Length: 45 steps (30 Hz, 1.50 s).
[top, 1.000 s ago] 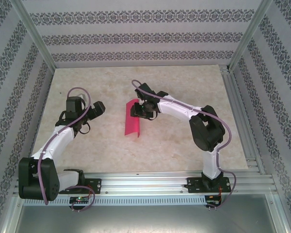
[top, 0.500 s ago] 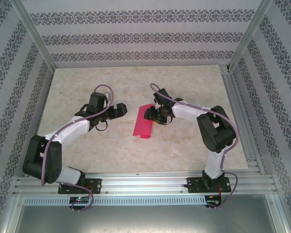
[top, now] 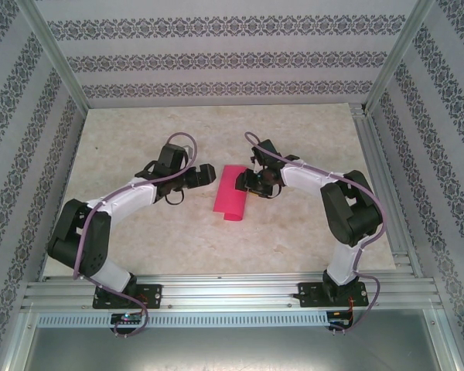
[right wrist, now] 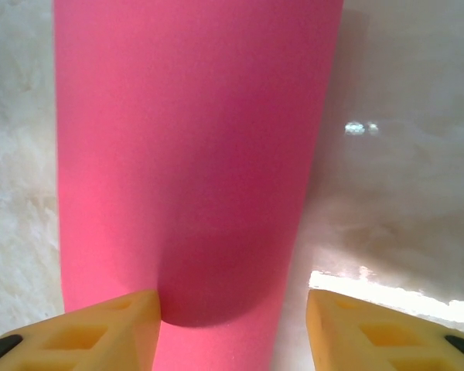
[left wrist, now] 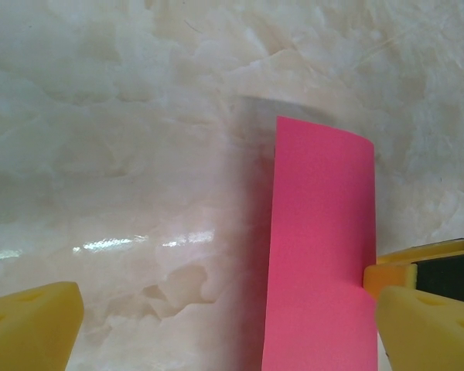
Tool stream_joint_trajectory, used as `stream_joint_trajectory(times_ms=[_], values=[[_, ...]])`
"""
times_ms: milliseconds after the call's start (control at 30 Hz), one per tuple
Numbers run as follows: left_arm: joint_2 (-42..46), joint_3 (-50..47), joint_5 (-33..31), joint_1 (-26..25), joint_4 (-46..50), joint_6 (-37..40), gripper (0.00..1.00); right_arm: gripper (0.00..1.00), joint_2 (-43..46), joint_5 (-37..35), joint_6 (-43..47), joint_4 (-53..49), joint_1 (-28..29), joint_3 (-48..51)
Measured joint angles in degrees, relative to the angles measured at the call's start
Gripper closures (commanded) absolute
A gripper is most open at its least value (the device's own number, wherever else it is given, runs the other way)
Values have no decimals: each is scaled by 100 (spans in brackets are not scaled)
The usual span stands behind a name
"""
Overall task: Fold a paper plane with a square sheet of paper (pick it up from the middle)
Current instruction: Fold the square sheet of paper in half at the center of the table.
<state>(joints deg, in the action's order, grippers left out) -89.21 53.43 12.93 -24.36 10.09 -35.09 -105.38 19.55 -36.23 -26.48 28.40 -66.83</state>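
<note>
Magenta-pink and folded to a narrow strip, the square sheet of paper (top: 233, 193) lies near the middle of the pale marbled table (top: 139, 131). From overhead, the left gripper (top: 206, 174) hangs just beside the sheet's far left corner and the right gripper (top: 247, 184) sits at its far right edge; contact cannot be judged from that height. The left wrist camera gives the closer account: the left gripper (left wrist: 228, 328) stands wide, its yellow fingers (left wrist: 31, 325) spread well apart, the sheet (left wrist: 321, 247) on the table below and beyond them, nothing gripped. A further yellow-and-black part (left wrist: 429, 267) meets the sheet's edge beyond one finger; whose it is cannot be told. The right wrist camera looks down the sheet's (right wrist: 193, 154) length: the right gripper (right wrist: 232, 332) is parted to a middling width, one finger (right wrist: 112, 328) over the sheet's near end, the other over bare table, the paper not pinched between them
</note>
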Motion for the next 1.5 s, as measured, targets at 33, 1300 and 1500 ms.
stream_joint_trajectory(times_ms=[33,1300,1500], values=[[-22,20,4,-17,0,-4,5,49,0,-7,37,-48,-7,0],[-879,649,409,-450,-66,-225,33,48,140,-975,186,-782,-26,118],[-920,699,461,-466,-149,-356,40,48,26,-1110,166,-938,37,46]])
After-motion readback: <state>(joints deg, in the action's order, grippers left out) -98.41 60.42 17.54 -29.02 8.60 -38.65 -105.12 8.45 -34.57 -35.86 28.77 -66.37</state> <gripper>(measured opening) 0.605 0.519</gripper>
